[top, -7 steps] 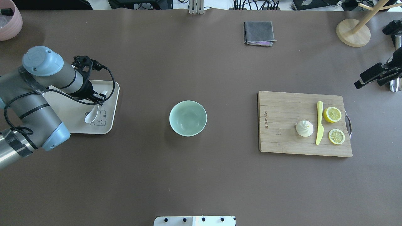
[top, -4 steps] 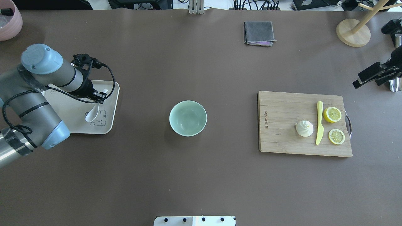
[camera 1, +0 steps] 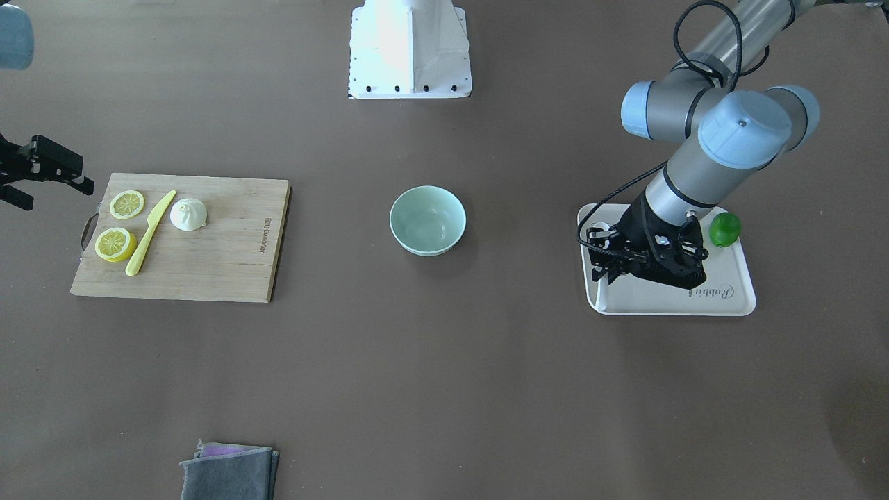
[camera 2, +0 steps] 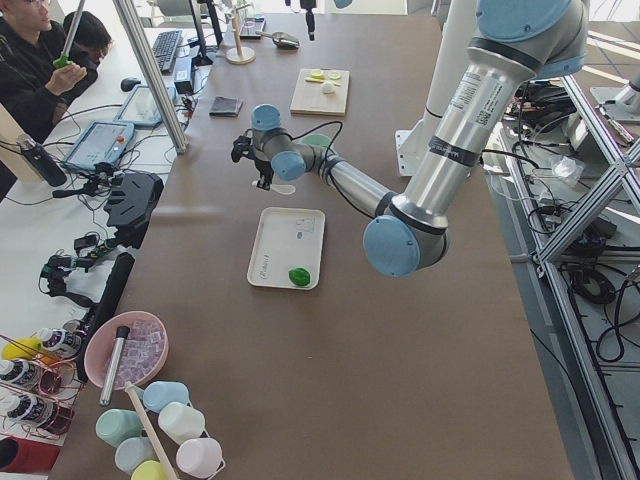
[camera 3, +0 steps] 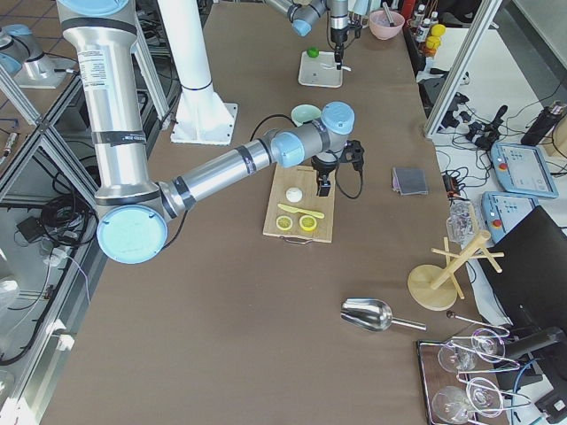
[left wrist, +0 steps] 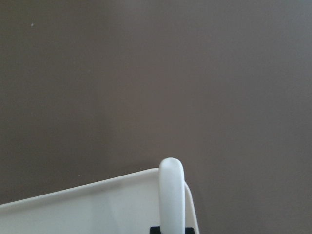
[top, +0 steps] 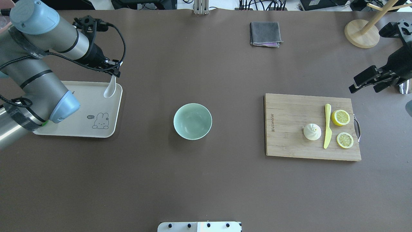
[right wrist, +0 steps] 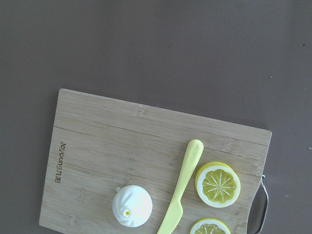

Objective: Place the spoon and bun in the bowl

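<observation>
The bowl (top: pixel 192 121) sits upright in the middle of the brown table (top: pixel 199 187), and only bare tabletop separates it from what lies on either side. On the robot's left of the bowl is a cream tray (top: pixel 80 106) with a rabbit print, and a small green round thing (camera 1: pixel 726 229) rests at the tray corner farthest from the bowl. On the bowl's other side is a wooden cutting board (top: pixel 286 141). The bun (top: pixel 312 132) stands on it, with a yellow-green knife (top: pixel 327 125) just beside it on the side away from the bowl. Two lemon slices (top: pixel 340 117) lie beyond the knife. Far behind the bowl, toward the table's back edge, are a folded grey cloth (top: pixel 265 33) and a wooden stand (top: pixel 362 33). The left gripper (top: pixel 114 72) is clamped on the handle of the spoon (top: pixel 110 90), which hangs scoop-down over the tray corner nearest the bowl's far side, clear of the tray floor. The right gripper (top: pixel 363 89) hangs in the air with its jaws spread and nothing between them. From overhead it shows past the board corner farthest from the bowl, and the bun lies below it, toward the bowl and well apart from the fingers.
</observation>
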You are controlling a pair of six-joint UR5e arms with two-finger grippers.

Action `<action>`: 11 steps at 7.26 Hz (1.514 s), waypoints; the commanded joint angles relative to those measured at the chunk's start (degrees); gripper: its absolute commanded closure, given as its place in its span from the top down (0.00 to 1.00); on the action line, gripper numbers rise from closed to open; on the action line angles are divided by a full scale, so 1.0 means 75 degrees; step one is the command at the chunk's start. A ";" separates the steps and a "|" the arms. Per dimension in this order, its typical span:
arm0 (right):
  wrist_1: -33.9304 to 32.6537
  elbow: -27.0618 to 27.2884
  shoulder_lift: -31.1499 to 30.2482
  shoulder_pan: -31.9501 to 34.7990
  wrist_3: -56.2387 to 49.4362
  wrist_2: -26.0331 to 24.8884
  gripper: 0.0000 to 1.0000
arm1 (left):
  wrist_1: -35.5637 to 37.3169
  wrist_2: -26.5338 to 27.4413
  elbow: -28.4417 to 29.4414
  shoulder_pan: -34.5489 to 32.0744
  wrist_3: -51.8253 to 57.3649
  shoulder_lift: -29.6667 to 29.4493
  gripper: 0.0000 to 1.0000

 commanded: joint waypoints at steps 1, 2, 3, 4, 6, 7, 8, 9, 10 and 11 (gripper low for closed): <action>0.0000 0.0204 0.0002 -0.0484 0.0488 -0.0423 1.00 | -0.0052 -0.0041 -0.0297 0.0401 -0.1715 -0.0719 0.00; -0.0011 0.0204 0.0002 -0.0684 0.0664 -0.0692 1.00 | -0.0052 0.0028 -0.0368 0.0752 -0.2163 -0.0873 0.00; 0.0000 0.0170 0.0002 -0.0860 0.0793 -0.0811 1.00 | -0.0052 0.0075 -0.0357 0.0988 -0.2469 -0.1025 0.00; 0.0000 0.0111 0.0002 -0.1117 0.0817 -0.0893 1.00 | -0.0040 0.0528 -0.0299 0.1303 -0.2750 -0.1247 0.00; -0.0011 0.0006 0.0176 -0.1773 0.1354 -0.1431 1.00 | -0.0052 0.0966 -0.0345 0.1692 -0.2858 -0.1296 0.00; 0.0000 -0.0180 0.0340 -0.1961 0.1403 -0.1457 1.00 | -0.0052 0.0966 -0.0345 0.1740 -0.3032 -0.1320 0.00; 0.0000 -0.0298 0.0504 -0.2067 0.1508 -0.1468 1.00 | -0.0040 0.1094 -0.0345 0.1821 -0.3057 -0.1366 0.00; 0.0000 -0.0416 0.0622 -0.2300 0.1590 -0.1770 1.00 | -0.0040 0.1293 -0.0345 0.1973 -0.3069 -0.1413 0.00; 0.0325 -0.0649 0.0634 -0.2477 0.1661 -0.1947 1.00 | -0.0040 0.1318 -0.0345 0.1986 -0.3058 -0.1425 0.00; 0.1117 -0.1231 0.0623 -0.2560 0.1661 -0.1972 1.00 | -0.0040 0.1318 -0.0333 0.1986 -0.3058 -0.1425 0.00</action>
